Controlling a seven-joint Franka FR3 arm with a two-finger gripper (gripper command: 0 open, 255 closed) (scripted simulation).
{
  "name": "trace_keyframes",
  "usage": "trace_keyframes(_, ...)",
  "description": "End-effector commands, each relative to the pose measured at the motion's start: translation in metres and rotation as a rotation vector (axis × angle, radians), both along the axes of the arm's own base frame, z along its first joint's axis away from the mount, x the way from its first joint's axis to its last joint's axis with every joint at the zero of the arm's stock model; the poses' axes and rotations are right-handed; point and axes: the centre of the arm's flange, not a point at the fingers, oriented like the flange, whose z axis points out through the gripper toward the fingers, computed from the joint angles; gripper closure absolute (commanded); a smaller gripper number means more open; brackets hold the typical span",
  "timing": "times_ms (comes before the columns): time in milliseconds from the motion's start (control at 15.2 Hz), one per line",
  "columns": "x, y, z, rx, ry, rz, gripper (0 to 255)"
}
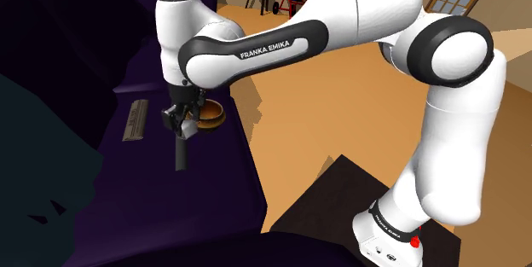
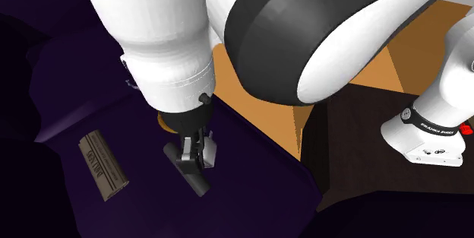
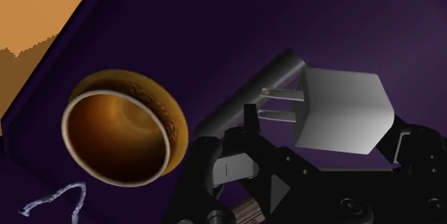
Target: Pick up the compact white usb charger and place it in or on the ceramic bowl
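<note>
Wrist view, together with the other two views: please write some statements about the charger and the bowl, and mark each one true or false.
1. The charger lies inside the bowl. False: the fingers clasp it beside the bowl.
2. The bowl is brown inside with a pale rim. True.
3. The charger shows three prongs. False: it shows two.
4. A flat grey slab lies on the dark purple surface. True.
</note>
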Motion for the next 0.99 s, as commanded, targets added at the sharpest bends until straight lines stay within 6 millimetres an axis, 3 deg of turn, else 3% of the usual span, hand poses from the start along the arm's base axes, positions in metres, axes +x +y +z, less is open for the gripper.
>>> trace_keyframes(0,0.019,-0.021,-0.001,0.0,0.0,0.001,255)
trace_keyframes(924,0.15,-0.159,0.003,0.0,0.0,0.001,255)
